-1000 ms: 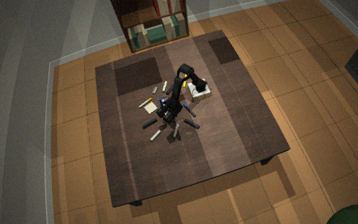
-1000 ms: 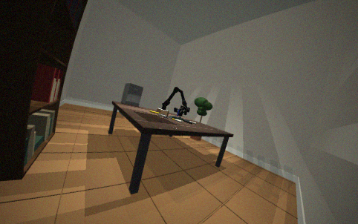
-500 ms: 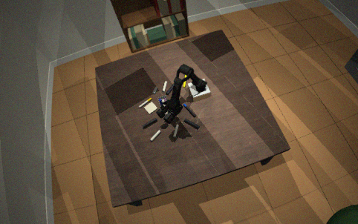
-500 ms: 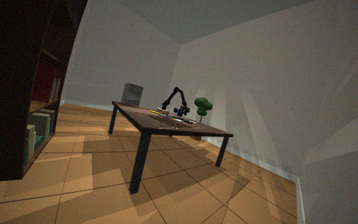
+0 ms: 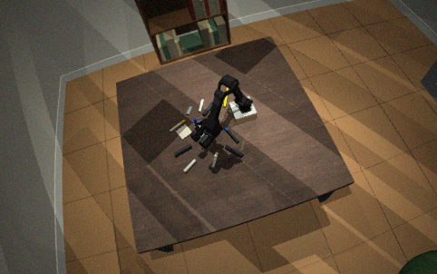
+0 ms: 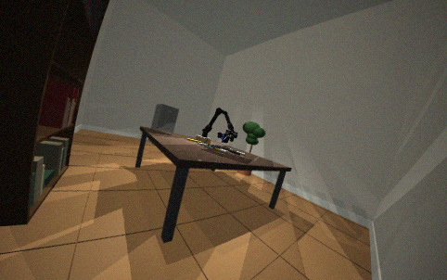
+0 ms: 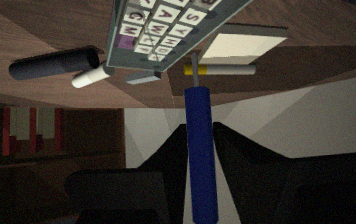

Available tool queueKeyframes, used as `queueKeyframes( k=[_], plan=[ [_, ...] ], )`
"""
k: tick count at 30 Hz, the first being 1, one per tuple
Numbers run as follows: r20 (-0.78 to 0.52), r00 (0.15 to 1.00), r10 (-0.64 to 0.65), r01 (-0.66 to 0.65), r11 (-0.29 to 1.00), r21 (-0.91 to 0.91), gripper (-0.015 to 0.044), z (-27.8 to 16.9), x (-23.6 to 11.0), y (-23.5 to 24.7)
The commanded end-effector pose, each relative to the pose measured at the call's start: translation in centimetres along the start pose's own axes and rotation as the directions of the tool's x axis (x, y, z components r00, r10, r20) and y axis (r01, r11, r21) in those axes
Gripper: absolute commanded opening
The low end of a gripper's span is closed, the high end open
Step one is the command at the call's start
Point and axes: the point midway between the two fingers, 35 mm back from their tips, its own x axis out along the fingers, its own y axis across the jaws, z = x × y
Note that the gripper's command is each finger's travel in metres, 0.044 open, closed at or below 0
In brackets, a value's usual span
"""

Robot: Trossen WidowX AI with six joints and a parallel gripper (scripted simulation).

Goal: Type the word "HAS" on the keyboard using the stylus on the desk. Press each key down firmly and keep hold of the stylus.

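Observation:
In the wrist view my gripper (image 7: pixel 199 128) is shut on the blue stylus (image 7: pixel 201 150), which runs up between the two black fingers. The stylus's thin grey tip points at the edge of the grey keyboard (image 7: pixel 165 27), just off its corner and not on a key. The keyboard has white lettered keys and one purple key (image 7: pixel 127 41). In the top view the gripper (image 5: pixel 202 134) hangs low over the middle of the table and the arm hides the keyboard. In the exterior view the gripper (image 6: pixel 227 135) is small above the table top.
Several loose pens and cylinders lie around the keyboard: a dark one (image 7: pixel 55 63) (image 5: pixel 183 150), a white one (image 7: pixel 92 76), a yellow-banded grey one (image 7: pixel 220 69) (image 5: pixel 177 125). A cream notepad (image 7: pixel 240 45) (image 5: pixel 184 132) lies beside them. The arm's base stands on a white block (image 5: pixel 243 113). A bookshelf (image 5: pixel 186 27) stands behind the table.

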Motion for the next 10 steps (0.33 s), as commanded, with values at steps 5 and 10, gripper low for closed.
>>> queueKeyframes(
  k=[5,10],
  plan=[
    [0.000,1.000,-0.002,0.002,1.000,0.004,0.0081,-0.32,-0.19,-0.07],
    [0.000,1.000,-0.002,0.002,1.000,0.004,0.0081,-0.32,-0.19,-0.07]
  ],
)
